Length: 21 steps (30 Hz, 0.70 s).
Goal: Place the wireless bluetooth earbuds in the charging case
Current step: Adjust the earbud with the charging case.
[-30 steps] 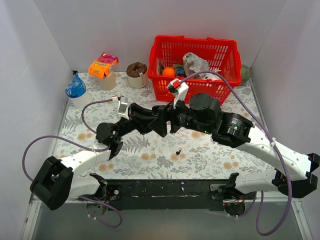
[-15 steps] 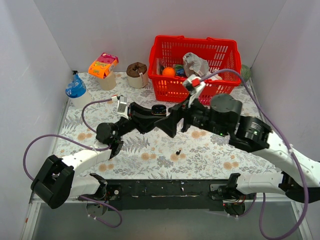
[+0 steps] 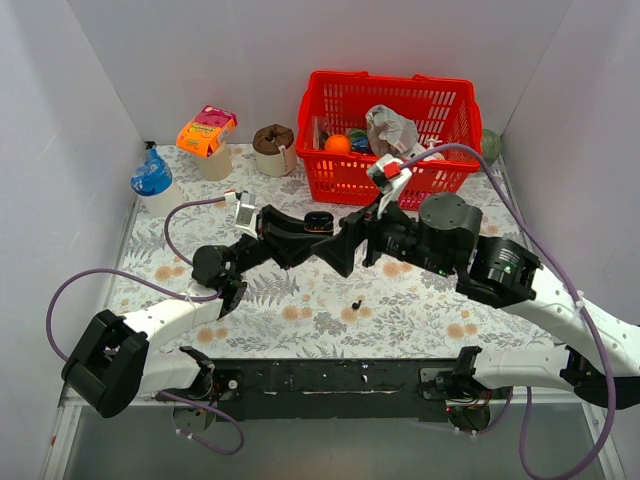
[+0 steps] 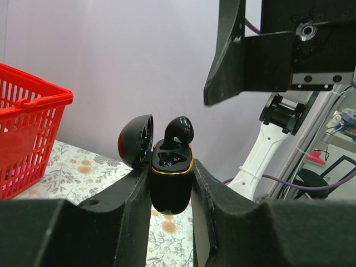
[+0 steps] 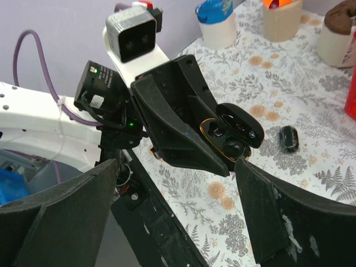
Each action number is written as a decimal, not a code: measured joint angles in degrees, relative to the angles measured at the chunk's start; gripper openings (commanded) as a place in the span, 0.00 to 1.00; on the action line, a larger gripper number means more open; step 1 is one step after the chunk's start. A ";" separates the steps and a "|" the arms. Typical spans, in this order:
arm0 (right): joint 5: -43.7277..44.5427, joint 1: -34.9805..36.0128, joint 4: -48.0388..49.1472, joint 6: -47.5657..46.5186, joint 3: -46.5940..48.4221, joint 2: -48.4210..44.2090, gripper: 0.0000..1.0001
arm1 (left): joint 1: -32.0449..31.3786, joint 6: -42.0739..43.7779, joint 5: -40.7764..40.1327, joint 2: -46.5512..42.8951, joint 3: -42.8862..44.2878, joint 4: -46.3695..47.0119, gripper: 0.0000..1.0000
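My left gripper (image 3: 303, 230) is shut on the open black charging case (image 4: 171, 186), held upright above the table with its lid (image 4: 136, 140) swung back. One black earbud (image 4: 179, 130) stands in a socket of the case and sticks up above the gold rim. It also shows in the right wrist view (image 5: 233, 149). My right gripper (image 3: 345, 250) is open and empty, just right of the case, its fingers (image 5: 289, 217) wide apart. Another earbud (image 3: 357, 303) lies on the flowered cloth near the front. A second small black case (image 5: 288, 138) lies on the cloth.
A red basket (image 3: 385, 175) with several items stands at the back right. A blue-lidded cup (image 3: 152, 180), an orange-topped cup (image 3: 208, 140) and a brown-topped cup (image 3: 274, 148) stand at the back left. White walls close in both sides.
My right gripper has drawn back to the right from over the case, which now shows between the two grippers. The left arm has held still.
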 measured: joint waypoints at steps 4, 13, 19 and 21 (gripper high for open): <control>-1.84 0.00 -0.17 0.24 -0.22 2.71 0.93 | -0.02 0.02 0.44 -0.15 0.00 -0.17 0.00; -3.28 0.00 0.33 0.83 -0.22 3.19 0.93 | -0.15 0.04 1.33 -0.96 0.00 -0.42 0.00; -3.28 0.00 0.37 1.11 -0.22 3.48 0.93 | -0.35 0.07 1.42 -0.96 0.00 -0.55 0.00; -3.37 0.00 0.42 1.11 -0.22 3.58 0.93 | -0.39 0.07 1.42 -0.96 0.02 -0.59 0.00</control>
